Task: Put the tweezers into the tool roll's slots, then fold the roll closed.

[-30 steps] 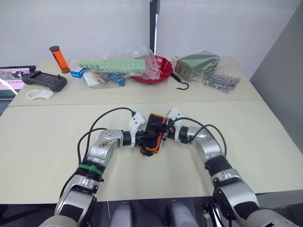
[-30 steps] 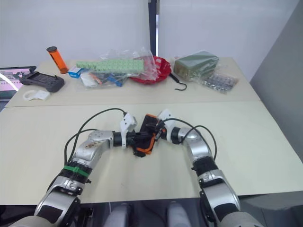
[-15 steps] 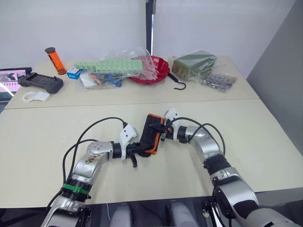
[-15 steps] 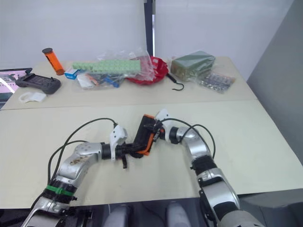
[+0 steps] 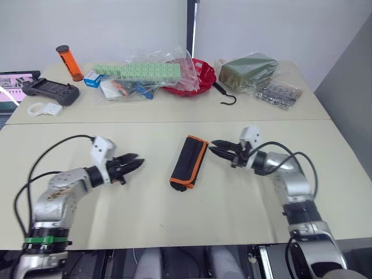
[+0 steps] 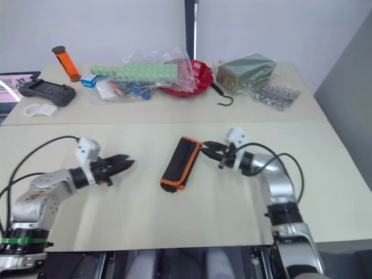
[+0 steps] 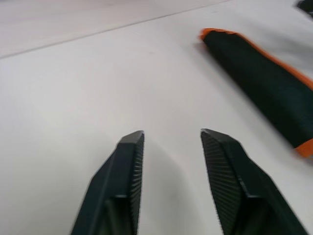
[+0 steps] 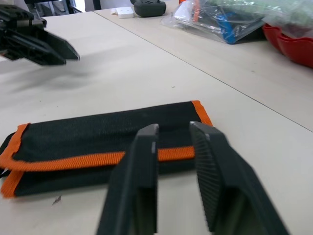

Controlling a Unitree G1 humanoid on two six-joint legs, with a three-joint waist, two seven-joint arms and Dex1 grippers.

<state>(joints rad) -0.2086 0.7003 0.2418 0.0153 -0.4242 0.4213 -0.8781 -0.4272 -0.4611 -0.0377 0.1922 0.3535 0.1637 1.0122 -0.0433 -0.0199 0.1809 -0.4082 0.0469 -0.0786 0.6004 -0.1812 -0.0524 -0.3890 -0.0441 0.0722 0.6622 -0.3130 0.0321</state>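
Tool roll: the tool roll [image 5: 188, 162] lies folded shut on the near table [image 5: 174, 215], roughly midway between the two arms — a black fabric bundle with orange piping along its right long edge and at its near end. Its long axis runs near to far, with the far end tilted slightly right.

Tweezers and slots: with the roll folded, its inner face is hidden, so what it holds cannot be told.

Left gripper: the left gripper [image 5: 132, 164] hangs low over the bare tabletop, well left of the roll and pointing right toward it. Its two black fingers [image 7: 126, 161] stand apart with clear table between them, holding nothing.

Right gripper: the right gripper [image 5: 216, 147] sits just right of the roll's far end, pointing left at it. Its fingers [image 8: 142, 166] are spread a little with a narrow gap and grip nothing; it seems just clear of the fabric rather than touching, though the head views leave this uncertain.

Far table: a second table [image 5: 290, 110] butts against the far edge of the near one — it carries an orange cylinder [image 5: 68, 63], a black game controller [image 5: 50, 90], a small white piece [image 5: 43, 108], a clear bag of green strips [image 5: 139, 72], a red bowl [image 5: 199, 78], a black hook [image 5: 225, 96], an olive packet in plastic [image 5: 250, 68] and a bag of small metal parts [image 5: 279, 95].
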